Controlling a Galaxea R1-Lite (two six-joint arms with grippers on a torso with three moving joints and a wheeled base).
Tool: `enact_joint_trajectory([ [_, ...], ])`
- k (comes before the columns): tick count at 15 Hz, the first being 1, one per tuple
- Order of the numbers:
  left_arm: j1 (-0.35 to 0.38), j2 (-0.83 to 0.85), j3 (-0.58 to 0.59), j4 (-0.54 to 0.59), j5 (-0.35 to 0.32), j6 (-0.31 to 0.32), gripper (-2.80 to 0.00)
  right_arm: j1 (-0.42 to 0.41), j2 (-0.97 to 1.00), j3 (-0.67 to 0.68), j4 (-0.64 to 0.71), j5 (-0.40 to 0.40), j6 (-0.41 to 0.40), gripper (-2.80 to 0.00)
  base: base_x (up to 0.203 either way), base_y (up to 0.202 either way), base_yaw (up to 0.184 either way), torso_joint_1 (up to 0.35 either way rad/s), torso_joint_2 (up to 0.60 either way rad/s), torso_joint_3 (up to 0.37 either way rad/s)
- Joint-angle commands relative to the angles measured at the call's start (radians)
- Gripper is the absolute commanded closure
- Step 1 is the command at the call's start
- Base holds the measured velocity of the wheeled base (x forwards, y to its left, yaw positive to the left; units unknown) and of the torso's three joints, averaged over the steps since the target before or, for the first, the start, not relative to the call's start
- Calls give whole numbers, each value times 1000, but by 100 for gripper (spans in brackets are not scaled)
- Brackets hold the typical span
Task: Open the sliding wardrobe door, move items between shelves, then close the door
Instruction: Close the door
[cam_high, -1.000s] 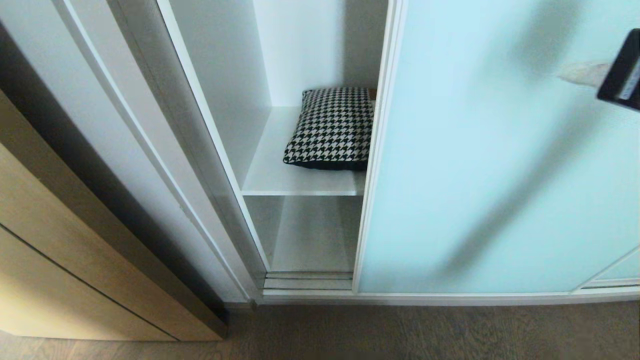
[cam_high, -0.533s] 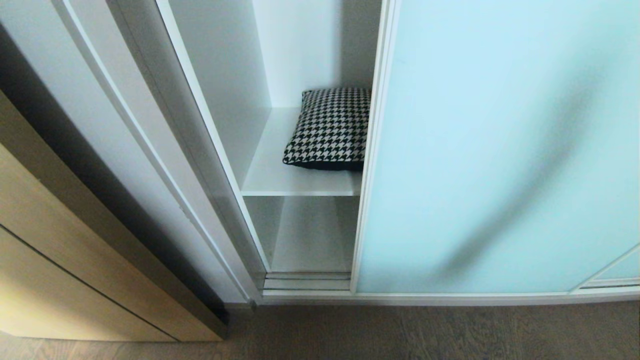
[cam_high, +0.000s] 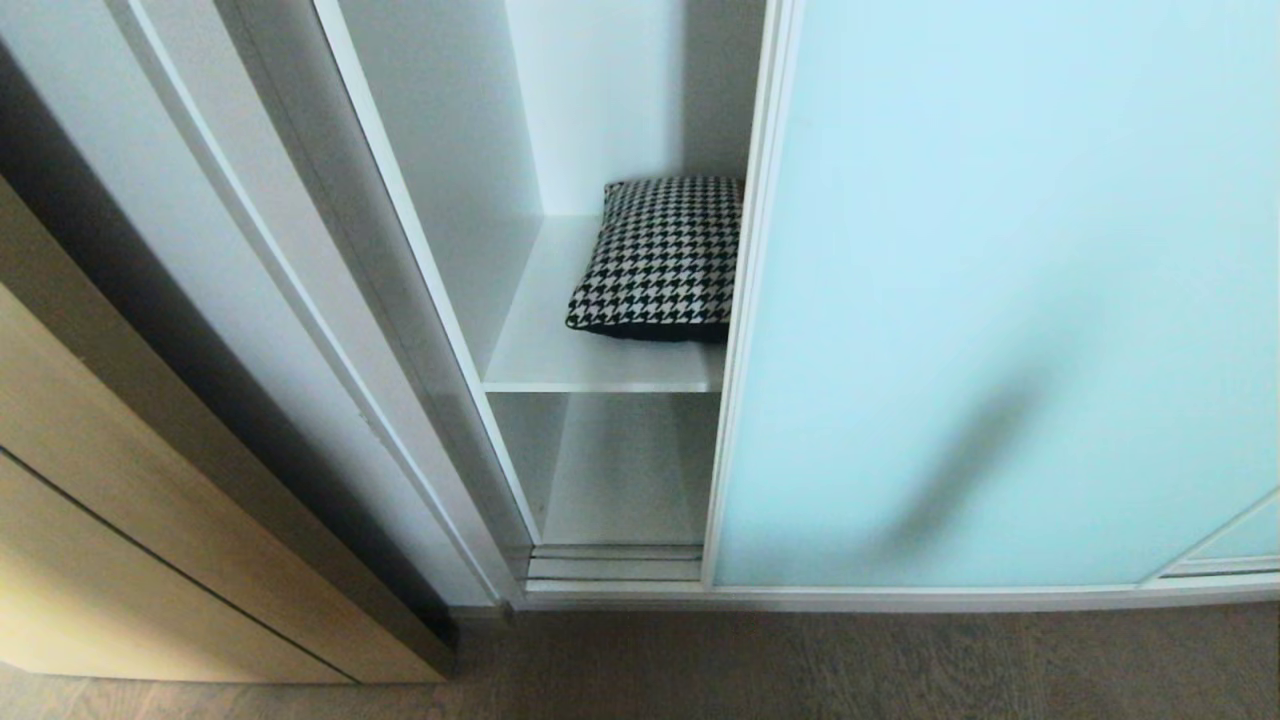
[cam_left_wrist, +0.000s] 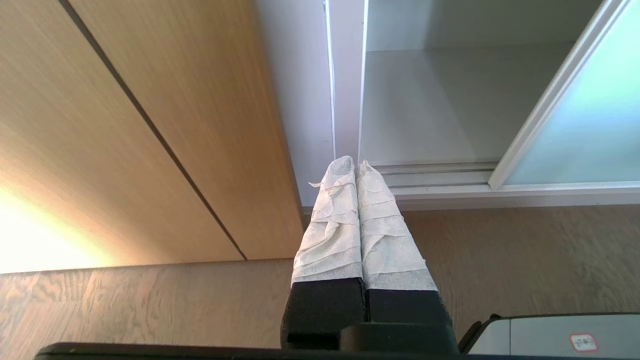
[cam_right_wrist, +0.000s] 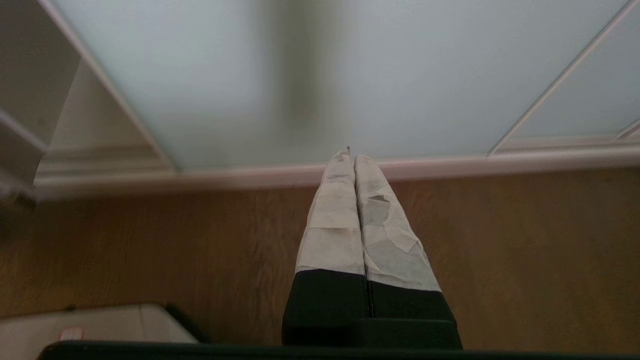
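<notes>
The frosted aqua sliding wardrobe door (cam_high: 1000, 300) covers most of the opening and leaves a gap at its left. Through that gap a houndstooth cushion (cam_high: 660, 255) lies on an upper white shelf (cam_high: 560, 365), partly hidden behind the door's frame. A lower shelf (cam_high: 620, 480) below it is bare. Neither arm shows in the head view. My left gripper (cam_left_wrist: 356, 162) is shut and empty, low over the floor, in front of the wardrobe's left corner. My right gripper (cam_right_wrist: 351, 156) is shut and empty, low in front of the door (cam_right_wrist: 300, 75).
A light wooden cabinet front (cam_high: 120, 500) stands left of the wardrobe, beside a white side wall (cam_high: 300, 300). The door's bottom track (cam_high: 620, 565) runs along the wooden floor (cam_high: 800, 660). Part of my white base (cam_left_wrist: 555, 335) shows in the left wrist view.
My right gripper, at the right edge of the head view one second ago, has left it. Its shadow on the door has sunk. The door's edge has crept slightly left.
</notes>
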Motion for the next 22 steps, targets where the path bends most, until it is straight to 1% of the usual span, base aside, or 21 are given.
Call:
enact_joint_trajectory([
  [1,0,1,2,-1,0,2,0,-5,-121,64,23,12,7,0,0,0,0,0,0,0],
  [2,1,1,2,0,0,2,0,-5,-127,107,9,14,13,0,0,0,0,0,0,0],
  [4,0,1,2,-1,-2,0,0,-5,-128,165,-96,32,46,0,0,0,0,0,0,0],
  [5,0,1,2,-1,-1,1,0,-5,-128,171,-93,81,60,0,0,0,0,0,0,0],
  [7,1,1,2,-1,-1,1,0,-5,-128,173,-87,86,55,0,0,0,0,0,0,0],
  [8,1,1,2,-1,0,0,0,-5,-129,185,-95,86,23,0,0,0,0,0,0,0],
  [9,1,1,2,-1,-2,0,0,-5,-129,191,-98,95,-50,0,0,0,0,0,0,0],
  [10,0,1,2,-1,0,0,0,-5,-129,191,-93,129,-114,0,0,0,0,0,0,0],
  [11,0,1,2,-1,0,0,0,-5,-130,190,-90,157,-127,0,0,0,0,0,0,0],
  [12,0,1,2,-1,0,0,0,-4,-128,193,-92,154,-98,0,0,0,0,0,0,0],
  [14,1,1,2,-1,-1,0,0,-4,-129,195,-103,104,12,0,0,0,0,0,0,0],
  [22,1,1,2,-1,0,0,0,-4,-129,199,-120,98,16,0,0,0,0,0,0,0],
])
